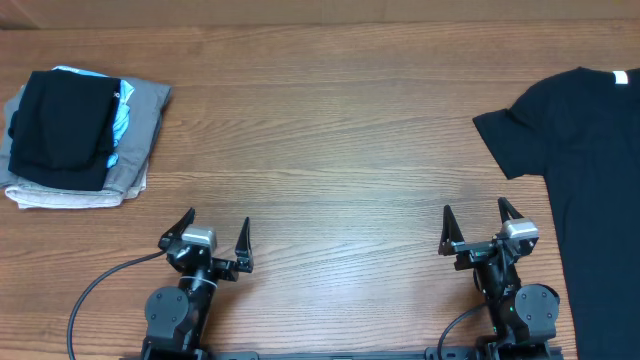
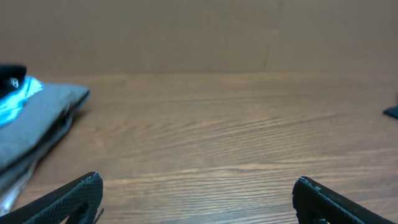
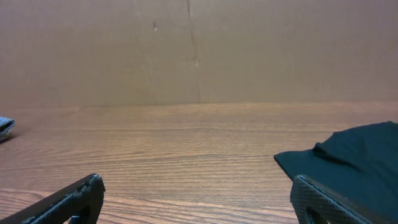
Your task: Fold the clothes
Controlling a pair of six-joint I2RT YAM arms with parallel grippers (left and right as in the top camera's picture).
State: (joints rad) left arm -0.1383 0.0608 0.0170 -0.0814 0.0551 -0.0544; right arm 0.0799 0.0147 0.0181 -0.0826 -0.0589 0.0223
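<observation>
At the wooden table (image 1: 330, 140), viewed from overhead, a black T-shirt (image 1: 590, 170) is shown spread flat along the right edge and partly out of frame. Its sleeve (image 1: 505, 135) is turned toward the centre and its white neck label (image 1: 620, 78) lies at the far end. A stack of folded garments (image 1: 75, 130), a black one on top of grey, is seen at the far left corner. Both arms are set at the near edge, where the left gripper (image 1: 218, 220) and the right gripper (image 1: 475, 208) are each pictured with jaws spread wide, nothing between them, well apart from any cloth

From the left wrist, the stack's grey edge and a flash of light blue are caught at the left, with bare wood ahead and the two finger ends held wide apart

From the right wrist, the shirt's sleeve is seen lying just ahead to the right, beyond the splayed and empty fingers

No fold is judged to have been started on the spread shirt, and the step in hand is taken to be the reach for it. A rightward move by the right arm is called for next, likely a low pinch on sleeve or hem, with the shirt perhaps drawn toward the centre so that both arms can be used
</observation>
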